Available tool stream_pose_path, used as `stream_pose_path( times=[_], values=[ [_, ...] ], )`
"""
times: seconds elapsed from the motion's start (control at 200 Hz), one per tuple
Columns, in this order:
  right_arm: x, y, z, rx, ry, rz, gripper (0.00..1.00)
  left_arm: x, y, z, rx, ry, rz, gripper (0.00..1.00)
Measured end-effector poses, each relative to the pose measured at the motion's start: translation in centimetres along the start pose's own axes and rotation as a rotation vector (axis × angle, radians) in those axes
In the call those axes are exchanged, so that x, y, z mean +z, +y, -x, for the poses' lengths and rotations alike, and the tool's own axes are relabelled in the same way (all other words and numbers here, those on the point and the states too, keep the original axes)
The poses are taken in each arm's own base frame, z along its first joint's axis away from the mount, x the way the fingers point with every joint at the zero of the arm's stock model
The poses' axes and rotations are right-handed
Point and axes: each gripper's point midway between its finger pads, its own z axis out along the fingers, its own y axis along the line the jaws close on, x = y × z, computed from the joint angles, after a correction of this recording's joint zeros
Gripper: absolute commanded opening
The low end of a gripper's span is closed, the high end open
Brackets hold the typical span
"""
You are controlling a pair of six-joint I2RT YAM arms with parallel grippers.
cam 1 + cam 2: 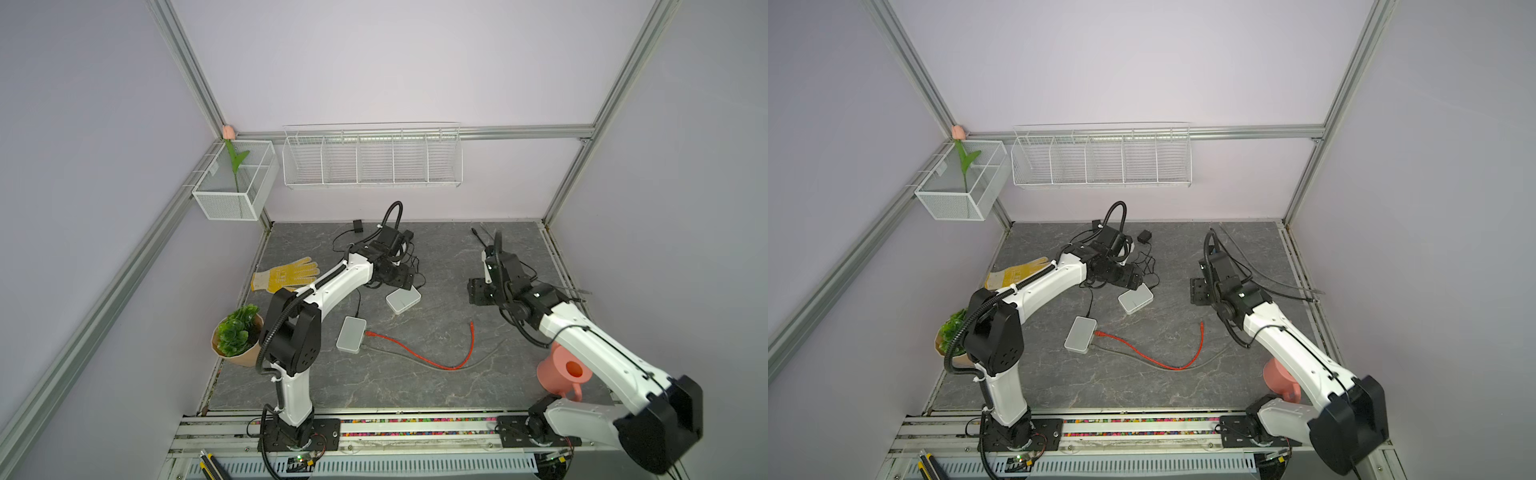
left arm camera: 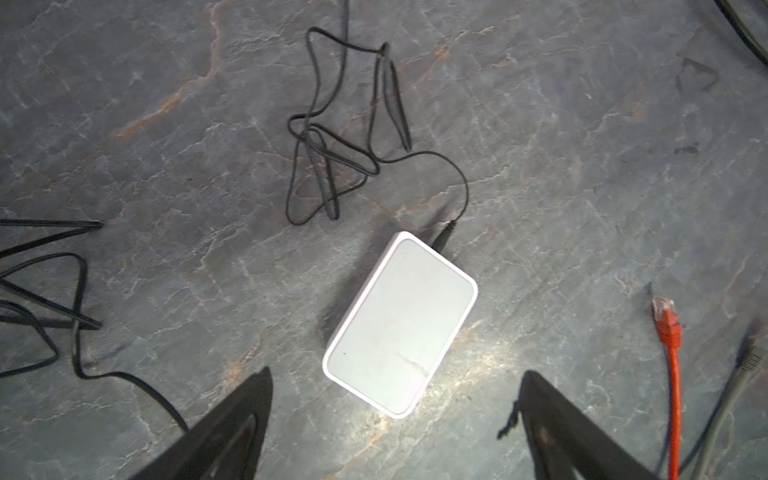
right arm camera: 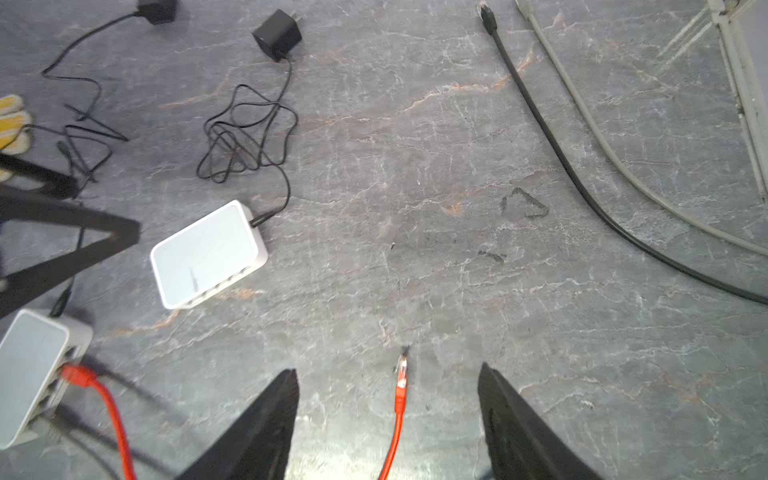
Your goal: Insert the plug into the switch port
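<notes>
Grey marbled table (image 1: 436,395), left gripper (image 2: 395,372) spread wide open just short of a white switch (image 2: 401,322), right gripper (image 3: 387,368) open, red plug (image 3: 401,374) lying loose between its fingers, untouched, at four o'clock from the switch in both top views.

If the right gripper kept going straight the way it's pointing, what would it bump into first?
Probably the loose red plug: it lies on the table right between the right gripper's open jaws. Depth is unclear, so it might touch the table beside it instead.
</notes>
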Motion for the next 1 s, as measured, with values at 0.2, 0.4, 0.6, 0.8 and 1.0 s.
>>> stream_pose_path(
  times=[0.2,0.4,0.6,0.8,1.0],
  values=[
    [6.3,3.7,-1.9,-0.055,0.173,0.116,0.29,2.4,2.8,-3.9,-0.065,0.09,-0.018,0.8],
    [11.7,9.2,-5.2,-0.091,0.32,0.245,0.22,3.2,4.6,-5.3,-0.136,0.117,-0.067,0.69],
    [15.6,13.1,-5.7,-0.095,0.375,0.318,0.18,4.1,3.4,-4.5,-0.138,0.088,-0.135,0.53],
    [17.4,14.9,-5.9,-0.082,0.39,0.36,0.17,5.4,3.0,-4.6,-0.147,0.097,-0.171,0.51],
    [18.9,16.8,-4.3,-0.066,0.368,0.404,0.18,6.2,2.7,-6.0,-0.164,0.129,-0.198,0.48]
  ],
)
